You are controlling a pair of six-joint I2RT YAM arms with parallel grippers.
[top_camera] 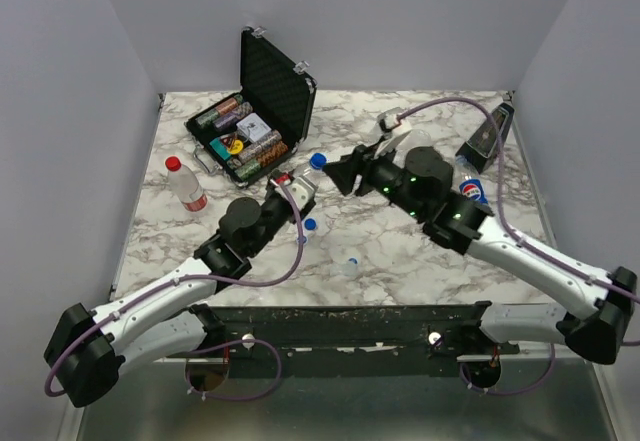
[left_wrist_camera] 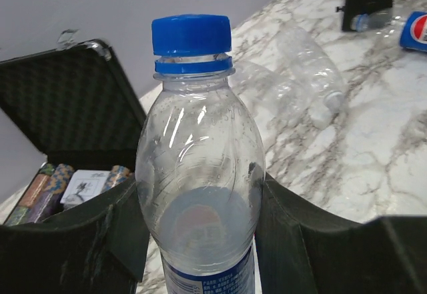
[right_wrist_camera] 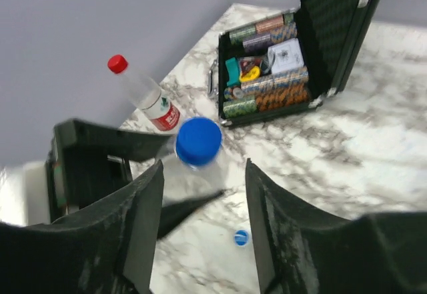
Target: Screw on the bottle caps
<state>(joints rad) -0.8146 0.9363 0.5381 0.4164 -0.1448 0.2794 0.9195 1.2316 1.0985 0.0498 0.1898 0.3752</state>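
The left gripper [left_wrist_camera: 200, 197] is clamped around the belly of the blue-label bottle [left_wrist_camera: 199, 141], holding it upright just above centre of the overhead view. Its blue cap [left_wrist_camera: 191, 35] sits on the neck over the tamper ring; whether it is threaded tight cannot be told. The right gripper [right_wrist_camera: 203, 174] hangs spread wide, its fingers [right_wrist_camera: 143, 227] to the right of that cap and apart from it.

The bottle is thin, clear and looks almost empty, so it should be light and will probably dent under a hard squeeze. The present hold on the wide belly seems sound. The cap is small, stiff and ribbed, and is best pinched squarely across its rim.

The bottle's blue label is cut off at the bottom of the left wrist view and its print is too small to read. A Pepsi bottle [left_wrist_camera: 416, 31] shows its logo at that view's upper right. The red-capped bottle [right_wrist_camera: 143, 94], standing at the left of the overhead view, carries a red-and-white label with illegible print. A loose blue cap [right_wrist_camera: 241, 237] lies on the table [right_wrist_camera: 373, 174].
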